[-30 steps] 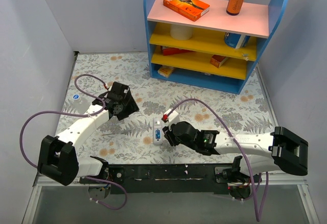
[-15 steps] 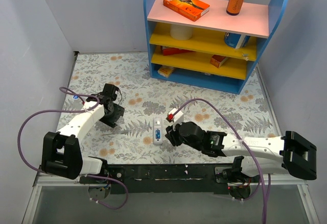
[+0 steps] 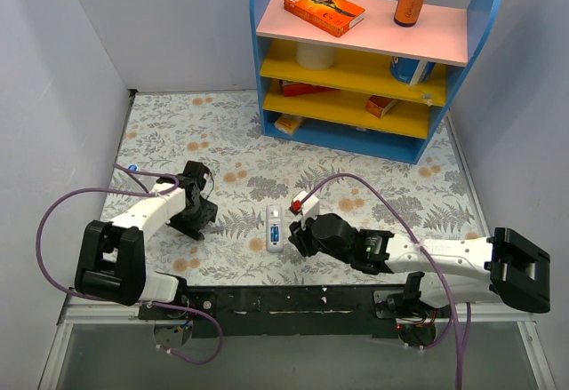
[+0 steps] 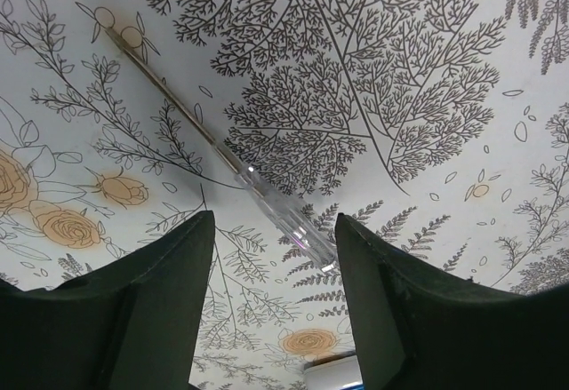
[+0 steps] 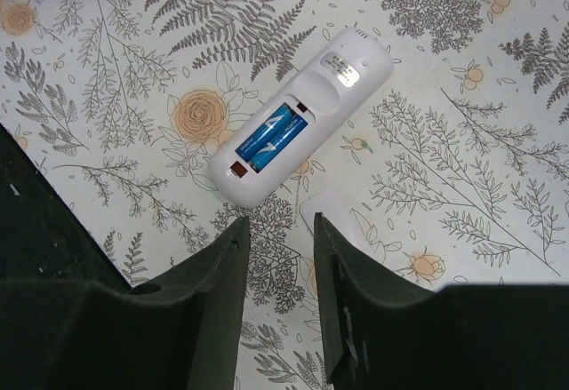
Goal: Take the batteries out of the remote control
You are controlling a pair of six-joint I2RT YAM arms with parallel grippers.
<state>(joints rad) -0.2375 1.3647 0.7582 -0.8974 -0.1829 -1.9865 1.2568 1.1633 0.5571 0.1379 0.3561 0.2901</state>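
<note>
The white remote control (image 3: 275,227) lies face down at the table's middle, its slot open. Two blue batteries (image 5: 271,137) sit side by side in the remote (image 5: 307,115). The separate white cover (image 5: 331,215) lies flat beside it, partly behind my right finger. My right gripper (image 5: 280,226) is open and empty, just short of the remote's near end; in the top view the right gripper (image 3: 296,234) is at the remote's right side. My left gripper (image 4: 274,230) is open, low over the table, its jaws on either side of the clear handle end of a thin metal rod (image 4: 187,115). In the top view the left gripper (image 3: 197,217) is left of the remote.
A blue shelf unit (image 3: 356,61) with pink and yellow boards holds boxes and a bottle at the back. Grey walls close in the left, back and right sides. A small blue-and-white item (image 3: 132,168) lies near the left wall. Purple cables loop off both arms.
My left arm has swung back toward the left and come down over the rod. My right gripper has shifted slightly beside the remote. The remote has not moved.
</note>
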